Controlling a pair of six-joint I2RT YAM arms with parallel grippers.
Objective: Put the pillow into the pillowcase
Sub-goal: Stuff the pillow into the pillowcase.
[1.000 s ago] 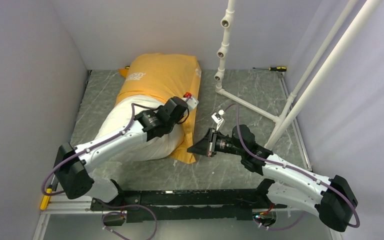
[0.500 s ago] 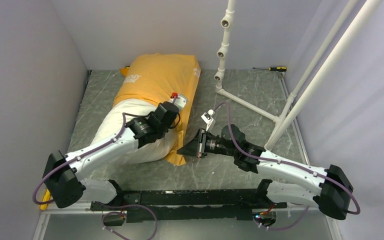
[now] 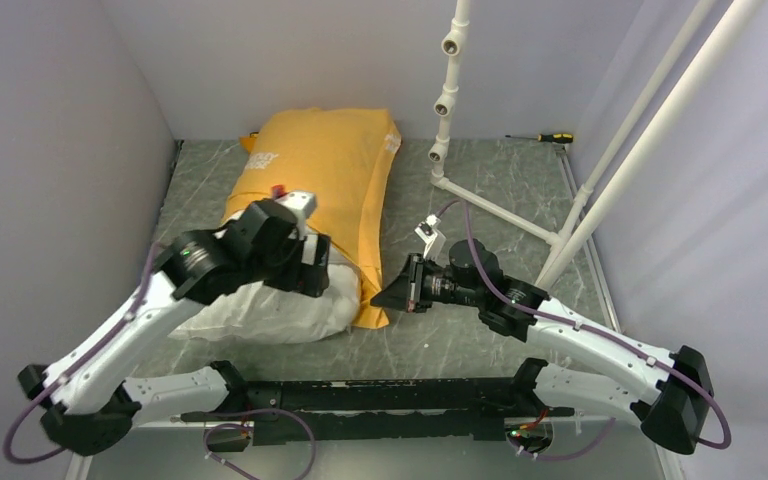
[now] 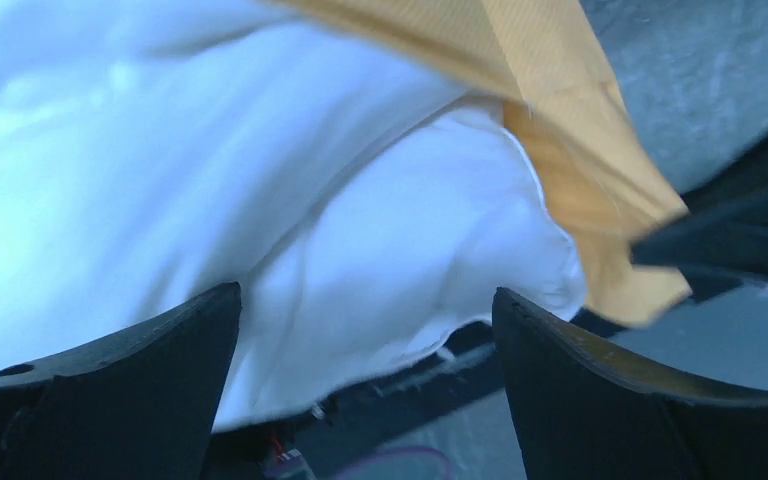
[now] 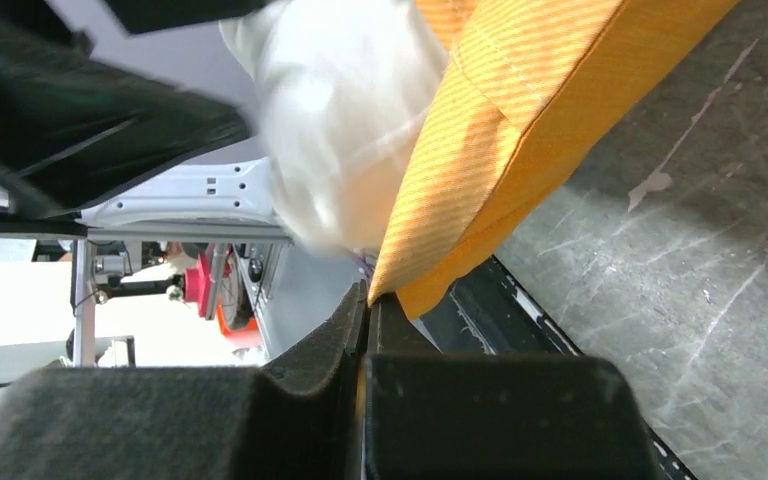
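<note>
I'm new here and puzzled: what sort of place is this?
Likely a robot test booth: plain grey walls around a marbled table, a white pipe frame, a screwdriver at the back.

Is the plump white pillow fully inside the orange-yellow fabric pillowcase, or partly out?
Partly out: the plump white pillow bulges bare at its near end, beyond the open edge of the orange-yellow fabric pillowcase.

Robot lab: grey-walled test table point(image 3: 520, 180)
</note>
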